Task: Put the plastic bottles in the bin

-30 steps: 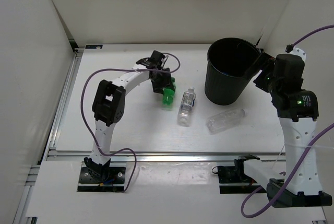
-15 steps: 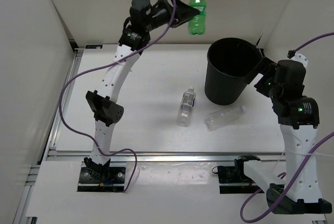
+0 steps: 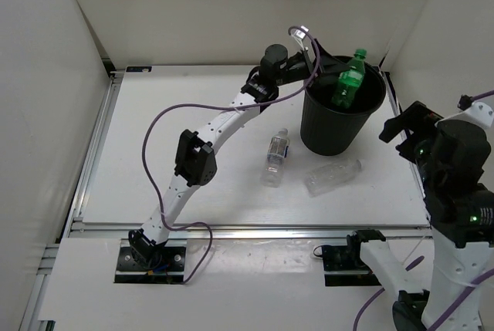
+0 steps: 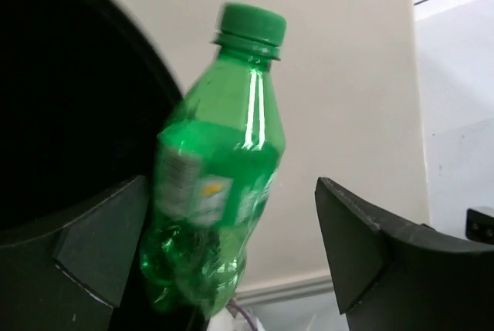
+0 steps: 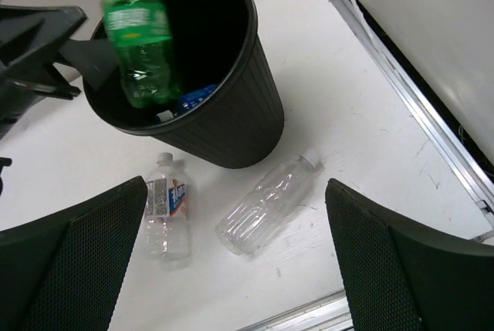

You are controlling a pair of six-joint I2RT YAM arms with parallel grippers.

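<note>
The green bottle stands tilted in the mouth of the bin, at the tabletop's 1 o'clock, between the spread, open jaws of the left gripper, apparently loose. A blue-labelled bottle already lies inside. Two are left to do: a labelled bottle at the bin's 8 o'clock and an unlabelled bottle at its 6 o'clock. The right gripper is open and empty. No label writing is readable.
</note>
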